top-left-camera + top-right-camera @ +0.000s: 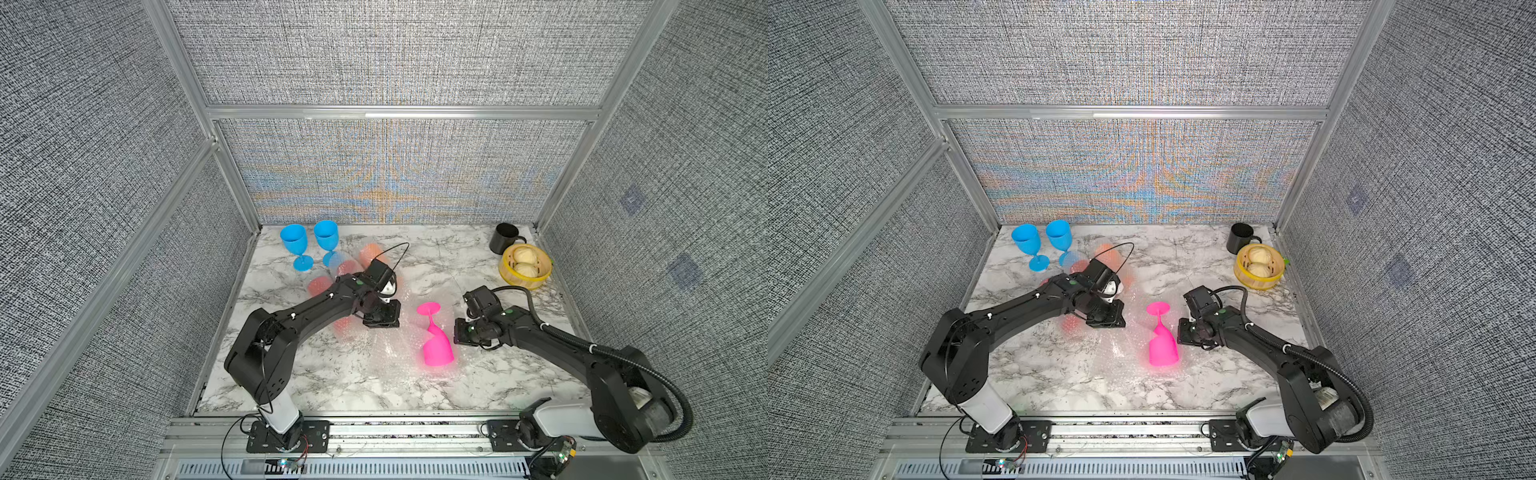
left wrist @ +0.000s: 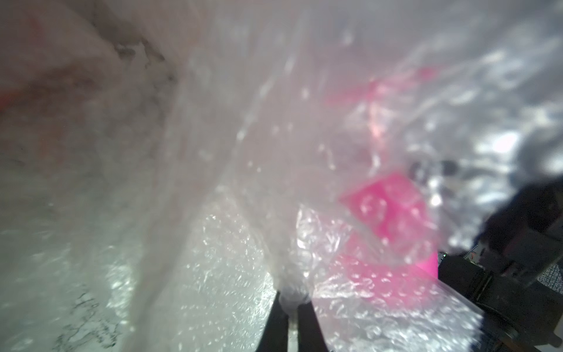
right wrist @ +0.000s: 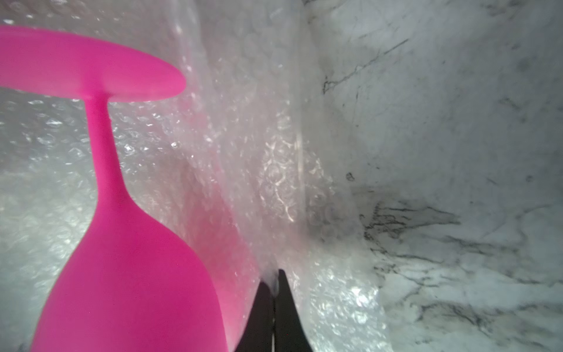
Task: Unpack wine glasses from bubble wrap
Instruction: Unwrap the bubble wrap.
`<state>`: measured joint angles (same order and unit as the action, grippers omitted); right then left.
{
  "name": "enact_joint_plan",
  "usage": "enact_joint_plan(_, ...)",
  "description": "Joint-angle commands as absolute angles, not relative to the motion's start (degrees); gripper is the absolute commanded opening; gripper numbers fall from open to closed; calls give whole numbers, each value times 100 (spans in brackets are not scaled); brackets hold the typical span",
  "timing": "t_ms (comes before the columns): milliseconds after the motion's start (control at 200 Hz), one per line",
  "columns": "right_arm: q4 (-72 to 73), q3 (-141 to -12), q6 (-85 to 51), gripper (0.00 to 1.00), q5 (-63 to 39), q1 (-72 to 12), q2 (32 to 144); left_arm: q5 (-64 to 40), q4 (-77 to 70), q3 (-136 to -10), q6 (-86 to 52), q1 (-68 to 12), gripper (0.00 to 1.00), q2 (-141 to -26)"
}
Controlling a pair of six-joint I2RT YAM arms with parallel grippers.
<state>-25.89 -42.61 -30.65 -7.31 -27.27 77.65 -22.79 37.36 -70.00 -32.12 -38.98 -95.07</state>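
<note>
1. We see a white and grey marble table [image 1: 440, 262] with grey walls on three sides.
2. The left arm [image 1: 309, 309] reaches to the middle of the table. In its wrist view the left gripper [image 2: 292, 301] has two black fingers [image 2: 275, 323] a little apart. A bunch of bubble wrap [image 2: 213, 243] is pinched between their tips.
3. The right arm [image 1: 540, 336] reaches in from the other side. The right gripper [image 3: 274, 275] has its fingers pressed together on an edge of the wrap.
4. The bubble wrap lies spread in the middle of the table, between the two grippers.
5. The pink glass [image 1: 437, 351] sits on the wrap, just beside the right gripper. Its foot points to the back wall and its cup to the front. It lies on its side.
6. A blue glass [image 1: 294, 243] and a second blue glass [image 1: 326, 237] stand upright, side by side, in the back left corner.
7. Wrapped glasses [image 1: 319, 285], red and orange, show dimly through more wrap by the left arm.
8. A yellow basket [image 1: 525, 284] with two buns [image 1: 524, 254] sits near the back right corner.
9. A black mug [image 1: 503, 239] stands just behind the basket.
</note>
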Motion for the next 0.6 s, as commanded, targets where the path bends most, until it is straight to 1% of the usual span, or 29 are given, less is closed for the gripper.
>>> enact_joint_plan(0, -2622, -4360, -2939, 0, -881, -2733, 7703, -1881, 4207, -7127, -3057, -3868, 29, -9064)
enact_joint_plan(105, -2685, -4427, -2863, 0, -918, -2734, 7701, -1464, 4372, -7129, -3120, -3872, 42, -8384)
enact_joint_plan(195, -2698, -4464, -2808, 0, -940, -2731, 7745, -1461, 4342, -7069, -3145, -3874, 49, -7995)
enact_joint_plan(310, -2716, -4528, -2778, 0, -957, -2733, 7837, -1921, 4093, -6999, -3346, -3925, 51, -7945)
enact_joint_plan(480, -2826, -4620, -2739, 0, -897, -2728, 7893, -2169, 3754, -7168, -3478, -4361, 51, -8481)
enact_joint_plan(540, -2873, -4664, -2738, 6, -875, -2723, 7847, -2209, 3663, -7189, -3449, -4501, 50, -8682)
enact_joint_plan(595, -2964, -4726, -2729, 20, -846, -2733, 7815, -2176, 3628, -7187, -3312, -4590, 50, -8898)
